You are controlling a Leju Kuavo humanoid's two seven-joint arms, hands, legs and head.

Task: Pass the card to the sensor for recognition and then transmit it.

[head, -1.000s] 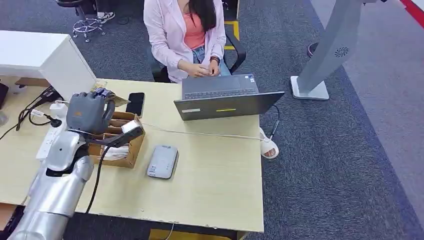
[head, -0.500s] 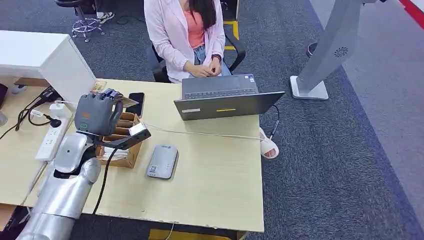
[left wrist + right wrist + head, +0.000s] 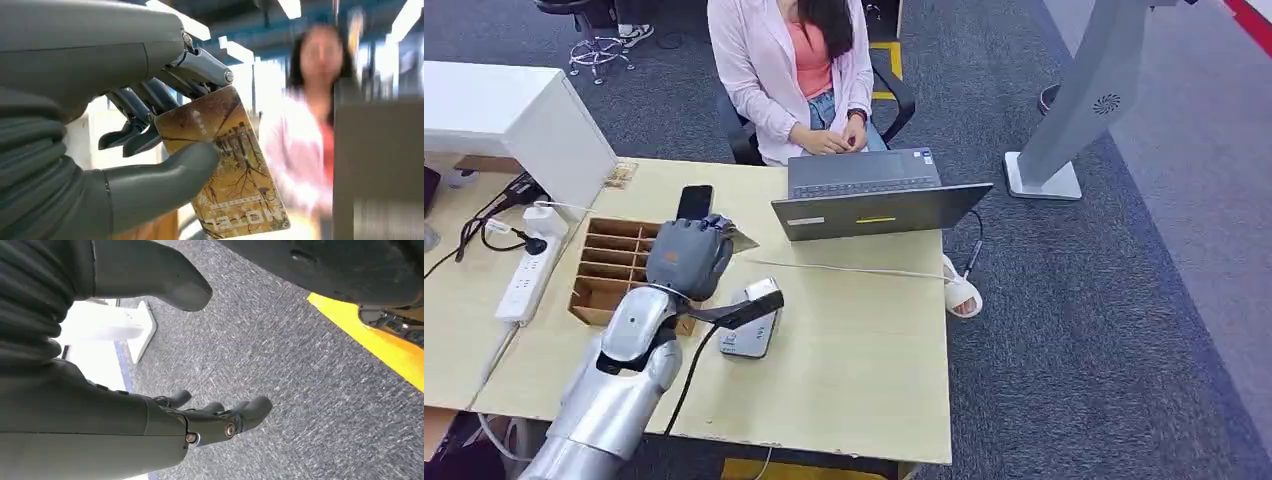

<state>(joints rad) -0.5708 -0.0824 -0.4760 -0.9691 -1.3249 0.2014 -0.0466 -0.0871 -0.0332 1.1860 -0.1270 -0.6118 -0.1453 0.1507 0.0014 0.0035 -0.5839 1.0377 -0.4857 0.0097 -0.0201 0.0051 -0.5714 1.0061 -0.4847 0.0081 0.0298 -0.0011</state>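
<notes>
**A:** ok so where are we w/ the left hand [image 3: 688, 257] rn?

**B:** We see the left arm reaching up from the bottom-left of the head view, forearm angled toward the middle of the desk [image 3: 864, 340], back of the hand facing the cam. It sits just past the right edge of the cardboard divider box [image 3: 609, 262], above the desk, w/ the grey sensor [image 3: 751, 335] just beside the wrist on the near side.

**A:** and the card?

**B:** The card [image 3: 225, 165] is in that hand. In the wrist view we've got the thumb pressed on its face and the darker fingers [image 3: 137, 107] curled behind it, so it's pinched, tilted, most of it sticking out past the thumb. Brownish-gold print w/ bare trees. In the head view only a corner pokes out on the laptop side of the hand.

**A:** touching the sensor?

**B:** Can't tell tbh, the hand + wrist cam cover part of it.

**A:** right hand?

**B:** The right hand [image 3: 200, 425] hangs down over grey carpet [image 3: 300, 390], fingers loosely bent, thumb apart, nothing in it.

**A:** anything else?

**B:** A person [image 3: 789, 70] in a pink top is seated at the far side w/ hands in their lap, behind a laptop [image 3: 874, 195]. A black phone [image 3: 694, 202] lies by the box, and a power strip [image 3: 524, 280] is at the left.
</notes>
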